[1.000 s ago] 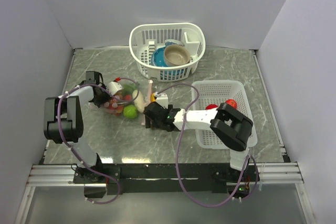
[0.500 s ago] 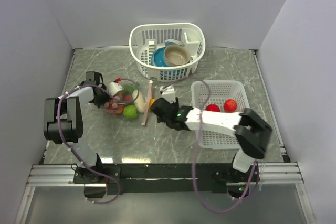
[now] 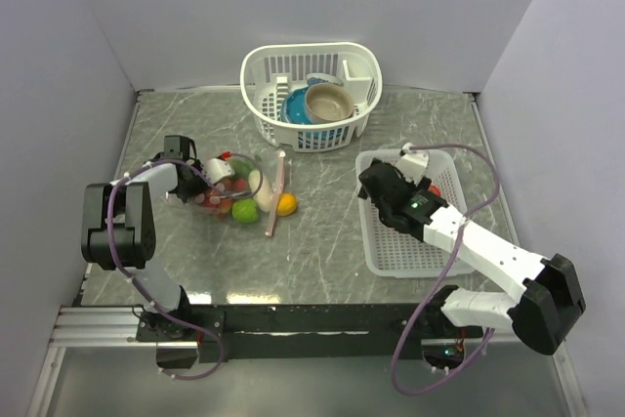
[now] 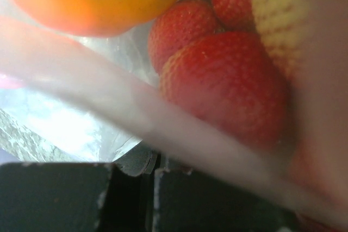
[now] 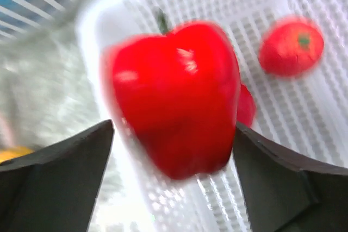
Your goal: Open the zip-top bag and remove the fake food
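Near the counter's right edge our right jaws release a pepper, left jaws pinch the bag; releasing early could miss the basket.

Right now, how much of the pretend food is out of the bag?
Some. Done: a tomato already lies in the white mesh basket. In hand: the right jaws release a red pepper over that basket, while the left jaws pinch the zip-top bag. Left: strawberries, a green fruit and more inside; an orange fruit sits by the bag's mouth.
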